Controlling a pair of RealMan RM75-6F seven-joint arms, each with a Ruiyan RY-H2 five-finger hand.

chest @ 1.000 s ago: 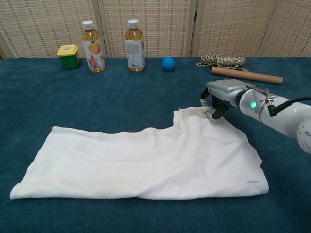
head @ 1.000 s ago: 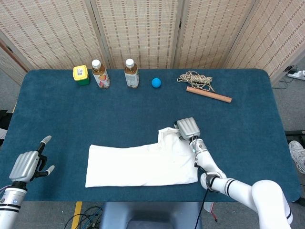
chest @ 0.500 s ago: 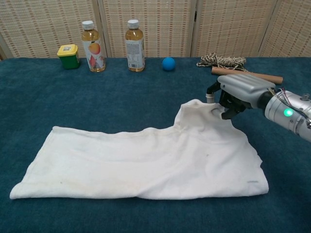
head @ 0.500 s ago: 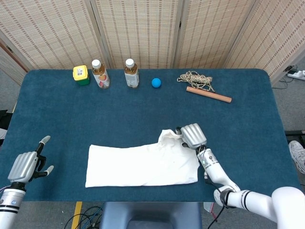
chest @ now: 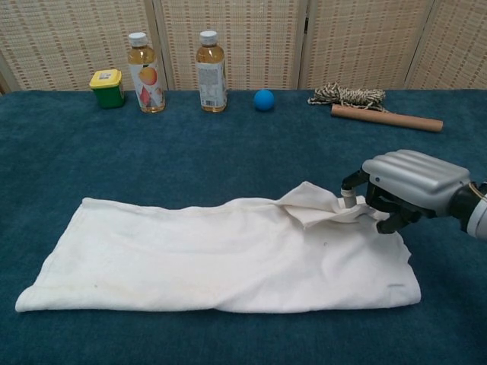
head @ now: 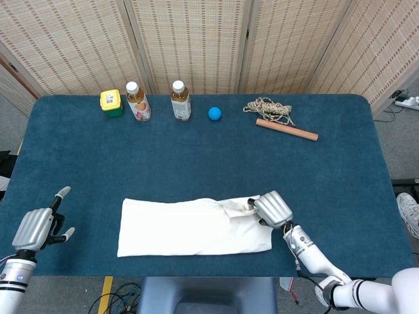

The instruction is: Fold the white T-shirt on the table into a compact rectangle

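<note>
Two hands show here, and only yours on the right is at the cloth. Your right hand [chest: 407, 186] grips a bunched flap of the white T-shirt [chest: 213, 255], its fingers [chest: 389, 222] curled under the fabric while the raised fold stands up just beside its thumb side. In the head view the same hand [head: 272, 208] sits over the shirt's right end, with the creased flap lying against it on the left.

The T-shirt [head: 190, 226] lies as a long, flat band on the near part of the blue table [head: 340, 176], closer to your edge than to the far one. Its left end is smooth and flat; its right end is rumpled where you hold it.

Your left hand [head: 38, 226] hovers at the near left corner, well apart from the shirt, holding nothing, with its fingers spread and one raised. It does not show in the chest view.

Along the far edge stand a yellow-lidded green jar [chest: 107, 87], a bottle with a fruit label [chest: 141, 62] and a second bottle of tea-coloured drink [chest: 211, 61], each upright. A blue ball [chest: 264, 99] lies to their right. Further right, a tangle of rope [chest: 348, 96] rests beside a wooden dowel [chest: 386, 118], which lies at a slant.
</note>
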